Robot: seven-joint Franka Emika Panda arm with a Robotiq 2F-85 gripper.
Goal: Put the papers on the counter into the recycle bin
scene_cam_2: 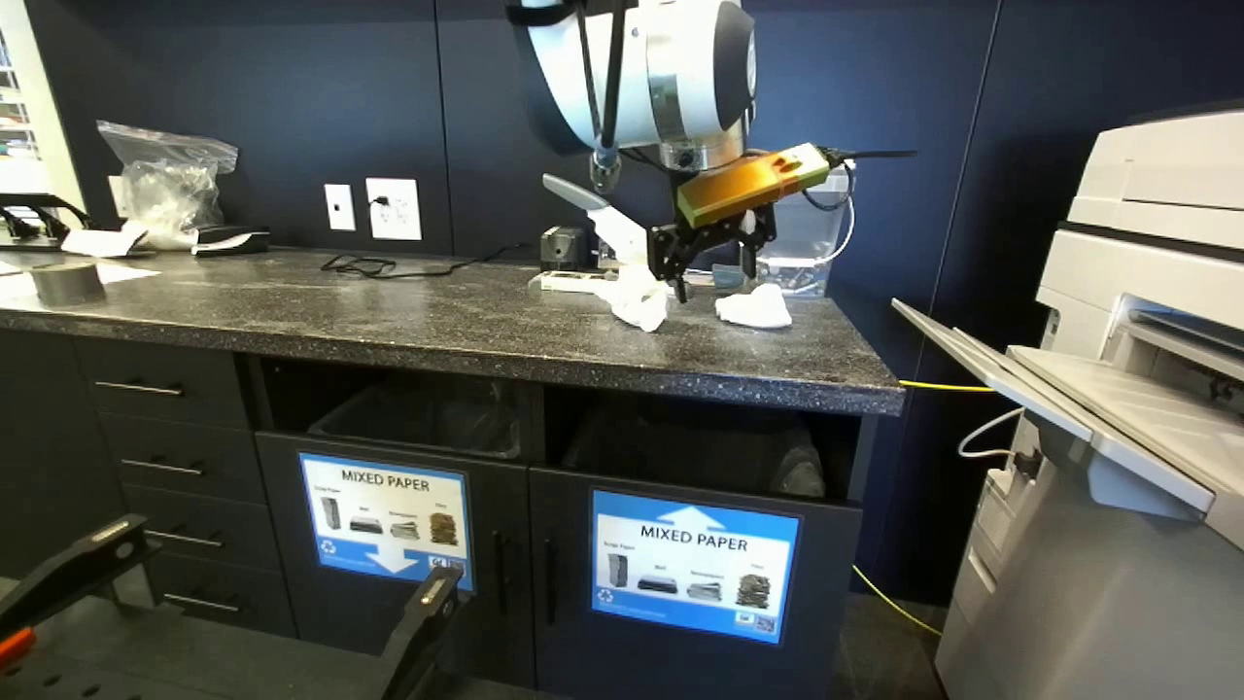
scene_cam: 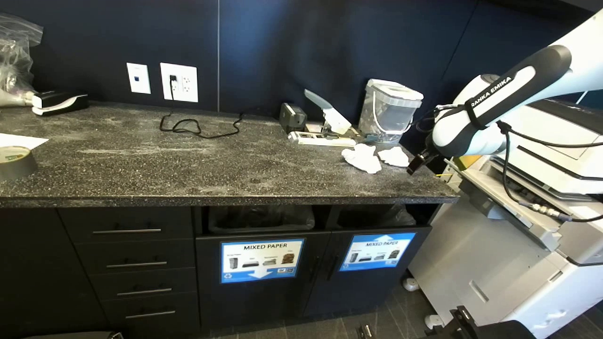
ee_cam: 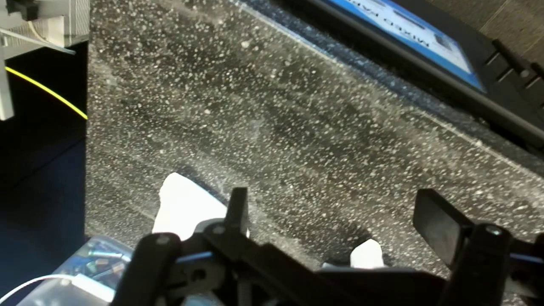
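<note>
- The larger paper (scene_cam: 363, 160) lies on the desk (scene_cam: 235, 165), towards its right-hand end in both exterior views: bright white, crumpled and lumpy, with an uneven outline. Whether it is one sheet or several cannot be told.
- The smaller paper (scene_cam: 395, 157) lies just beside it, nearer the end of the desk and in front of the clear tub (scene_cam: 388, 109); it is equally white, lower and more compact, rising to a blunt peak.
- The larger paper's long axis slants from upper left to lower right in both exterior views, the lower end towards the desk's front edge.
- The smaller paper's long axis runs roughly side to side in those views.
- In the wrist view the smaller paper narrows to a rounded tip that points to the top, one straight edge slanting away from it; the gripper (ee_cam: 333, 204) covers part of the rest.
- Of the larger paper only a small tip shows there, also aimed upwards.
- The gripper is released, its jaws spread wide above the desk.
- The recycle bin (scene_cam_2: 695, 445) sits in the dark opening under the desk, above the mostly blue sign (scene_cam_2: 695, 566).
</note>
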